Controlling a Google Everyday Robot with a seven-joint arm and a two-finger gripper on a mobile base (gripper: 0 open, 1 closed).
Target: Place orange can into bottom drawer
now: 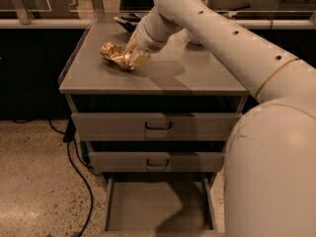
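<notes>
You have the gripper down low over the cabinet, above the left front part of its grey top, and it sits right against the right-hand end of the orange can. From this angle you cannot tell whether the gripper has clamped onto the can or only touches it; the wrist hides the contact. The can lies on its side on the cabinet's top, left of centre and toward the front, with its dented gold sides catching the light. Its shadow falls close beneath it, so it looks to be resting on the surface or barely off it. Your arm reaches in from the cabinet's right front, crossing over the top's right half. A dark snack bag lies at the cabinet's back edge, just behind the gripper. In the cabinet's face, the upper drawer front and the middle drawer front are both shut, each with a black handle. The bottom drawer at the cabinet's foot stands pulled out toward you, well below and apart from the can, with a dark shadow across the right part of its flat floor. A black cable trails down the speckled floor at the cabinet's left.
</notes>
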